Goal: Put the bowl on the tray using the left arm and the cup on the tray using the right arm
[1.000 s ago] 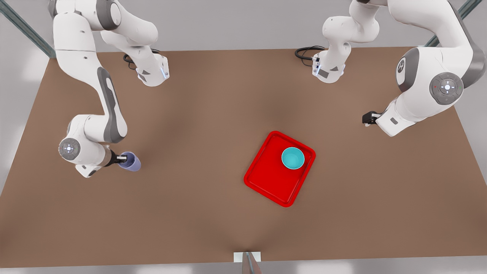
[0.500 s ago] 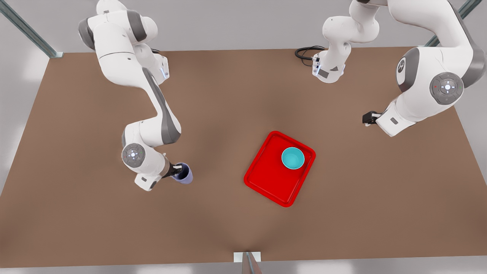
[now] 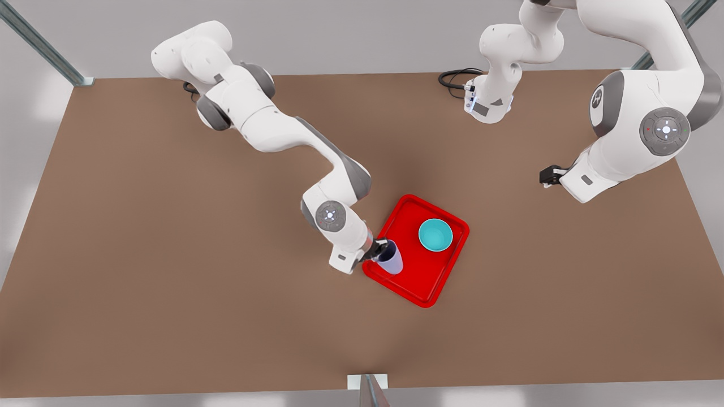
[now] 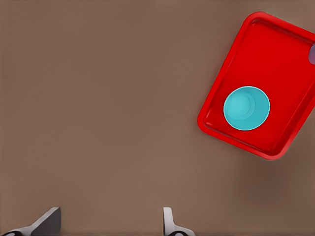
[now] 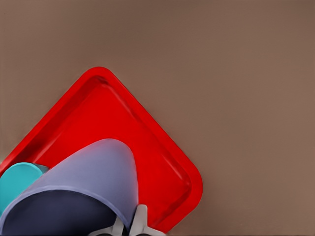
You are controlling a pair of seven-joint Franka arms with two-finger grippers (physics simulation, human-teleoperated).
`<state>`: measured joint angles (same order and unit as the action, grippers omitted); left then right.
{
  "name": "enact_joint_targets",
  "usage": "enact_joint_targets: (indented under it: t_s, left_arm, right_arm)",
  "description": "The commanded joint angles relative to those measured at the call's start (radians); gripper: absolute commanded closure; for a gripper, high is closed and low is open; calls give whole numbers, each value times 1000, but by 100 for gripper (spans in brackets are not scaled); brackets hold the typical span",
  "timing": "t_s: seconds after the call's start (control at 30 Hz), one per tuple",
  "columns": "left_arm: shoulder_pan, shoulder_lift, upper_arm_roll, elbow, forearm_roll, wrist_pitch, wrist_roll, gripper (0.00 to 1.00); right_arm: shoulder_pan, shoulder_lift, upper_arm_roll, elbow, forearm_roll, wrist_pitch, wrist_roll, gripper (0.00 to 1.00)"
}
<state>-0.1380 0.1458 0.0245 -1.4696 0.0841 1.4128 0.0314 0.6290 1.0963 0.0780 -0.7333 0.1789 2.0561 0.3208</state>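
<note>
Cup (image 3: pixel 390 261) pinched at its rim by right gripper (image 3: pixel 380 249), held over near left corner of tray (image 3: pixel 416 282). Bowl (image 3: pixel 435 235) resting inside tray, toward far right corner. Left gripper (image 3: pixel 546 176) spread wide, idle, well right of tray over table (image 3: pixel 169 294).

Glossy, smooth plastic-looking red tray (image 3: pixel 408 282); teal bowl (image 3: pixel 435 235) and lavender cup (image 3: pixel 391 262) smooth, duller; brown counter (image 3: pixel 169 282) matt.
</note>
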Motion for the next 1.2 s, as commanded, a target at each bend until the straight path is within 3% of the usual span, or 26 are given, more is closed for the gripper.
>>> enact_joint_targets:
  t_s: [0.0,0.1,0.43,0.5,1.0,1.1,1.17]
  left_arm:
    - [0,1,0,0,0,0,-1,0]
    - [0,1,0,0,-1,0,-2,0]
    - [0,6,0,0,-3,2,-1,0]
    - [0,6,0,0,-3,2,-1,0]
    - [0,12,3,0,-1,2,7,0]
    - [0,15,3,0,-4,5,-7,0]
    - [0,34,-2,0,-3,5,-8,0]
  right_arm:
    - [0,2,2,0,-7,7,3,79]
    - [18,31,31,11,-12,-10,-9,79]
    - [60,90,-30,28,-18,-59,-132,79]
    - [63,83,-35,32,-24,-71,-131,0]
    - [92,70,12,71,-39,-56,-123,0]
    - [18,-91,32,2,13,-155,-118,0]
    - [-181,-441,-62,-393,10,-203,-109,0]
